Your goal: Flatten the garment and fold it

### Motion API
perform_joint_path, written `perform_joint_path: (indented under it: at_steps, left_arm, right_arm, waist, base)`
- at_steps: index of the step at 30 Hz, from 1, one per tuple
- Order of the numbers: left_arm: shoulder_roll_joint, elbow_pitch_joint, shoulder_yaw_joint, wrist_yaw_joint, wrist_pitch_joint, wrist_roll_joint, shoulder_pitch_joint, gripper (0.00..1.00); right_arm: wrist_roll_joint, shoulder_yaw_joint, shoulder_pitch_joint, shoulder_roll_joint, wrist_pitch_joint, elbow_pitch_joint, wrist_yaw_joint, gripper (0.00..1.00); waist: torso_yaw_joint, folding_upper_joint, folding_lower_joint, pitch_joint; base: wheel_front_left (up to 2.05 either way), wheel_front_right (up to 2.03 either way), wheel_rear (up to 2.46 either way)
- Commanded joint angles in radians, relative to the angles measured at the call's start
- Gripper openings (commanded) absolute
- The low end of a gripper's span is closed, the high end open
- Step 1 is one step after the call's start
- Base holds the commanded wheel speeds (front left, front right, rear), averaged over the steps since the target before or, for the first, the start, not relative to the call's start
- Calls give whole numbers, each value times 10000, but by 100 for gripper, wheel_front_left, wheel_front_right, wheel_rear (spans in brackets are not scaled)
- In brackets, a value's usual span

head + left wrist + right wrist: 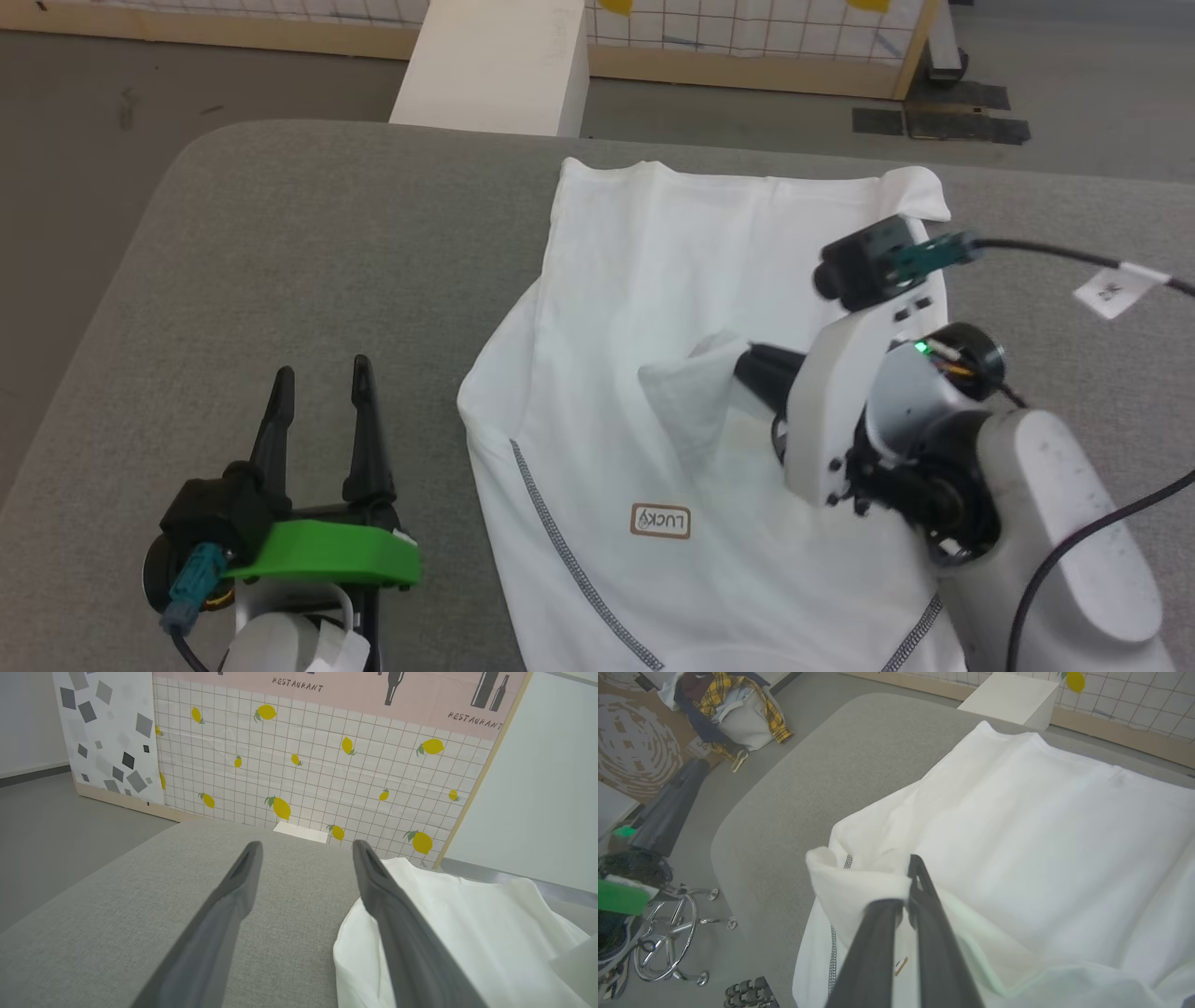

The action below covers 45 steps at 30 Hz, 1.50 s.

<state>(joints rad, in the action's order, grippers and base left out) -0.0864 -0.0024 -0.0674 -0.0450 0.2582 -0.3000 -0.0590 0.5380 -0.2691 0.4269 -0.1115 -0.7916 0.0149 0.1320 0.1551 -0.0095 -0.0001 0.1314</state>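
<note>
The shirt (pixel 672 280) lies right of centre on the grey surface (pixel 280 261). Its long axis runs from near edge to far edge, with the straight hem at the far edge and the grey-seamed shoulder end toward us. Our right claw (pixel 739 358) pinches a fold of the shirt that stands up above its middle. Our left claw (pixel 322 373) is spread wide over bare surface left of the shirt, by the near edge. A white box (pixel 495 65) stands beyond the far edge.

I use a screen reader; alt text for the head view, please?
The right gripper pinches a raised fold of the white shirt spread on a grey surface. The left gripper sits open beside it, off the cloth.
</note>
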Motion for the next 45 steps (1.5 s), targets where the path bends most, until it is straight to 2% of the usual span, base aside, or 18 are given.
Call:
perform_joint_path:
  at_steps: [1, 7, 13, 21, 24, 25, 26, 31, 35, 40, 45]
  left_arm:
    - [60, 9, 3, 3, 36, -83, 130, 100]
    - [95, 39, -25, 28, 36, -145, 164, 100]
    - [128, 110, -25, 60, 36, -181, 154, 100]
    - [172, 217, -80, 65, 36, -182, 121, 100]
    - [187, 236, -102, 72, 36, -187, 91, 100]
    - [190, 238, -103, 71, 36, -186, 86, 100]
    - [193, 242, -105, 74, 36, -185, 83, 100]
    - [179, 301, -83, 87, 36, -185, 117, 100]
    - [119, 342, -37, 69, 33, -203, 189, 100]
    - [11, 305, -4, 40, -41, -239, 325, 100]
    - [-27, 228, -22, 1, -116, -275, 393, 100]
  right_arm:
    - [60, -336, -264, 54, 80, -163, -13, 0]
    - [56, -1462, -827, 158, 341, -998, -13, 0]
    - [79, -2173, -1344, 101, 280, -1833, -13, 0]
    - [542, -3257, -1837, 113, 68, -2087, -13, 0]
    - [541, -3347, -1795, 180, 344, -2190, -13, 0]
    - [578, -3339, -1762, 205, 447, -2182, -13, 85]
    - [606, -3340, -1696, 218, 559, -2156, -13, 100]
    - [919, -3021, -1437, 155, 959, -1707, -13, 100]
    - [1303, -2124, -1386, 73, 1388, -909, -13, 100]
    - [1518, -395, -1481, 82, 1884, 253, -13, 100]
    - [1322, 1907, -1624, 240, 2625, 1237, -13, 100]
  waist:
    - [286, 93, 1, 88]
    - [560, 93, 1, 182]
    - [607, 93, 1, 231]
    - [385, 93, 1, 227]
    - [318, 93, 1, 232]
    - [296, 93, 1, 228]
    - [273, 93, 1, 219]
    - [148, 93, 1, 95]
    - [3, 93, 1, -103]
    - [-274, 93, 1, -315]
    - [-566, 93, 1, -357]
  base:
    - [0, 0, 0]
    - [0, 0, 0]
    - [0, 0, 0]
    - [0, 0, 0]
    - [0, 0, 0]
    - [0, 0, 0]
    - [0, 0, 0]
    - [0, 0, 0]
    - [0, 0, 0]
    - [0, 0, 0]
    - [0, 0, 0]
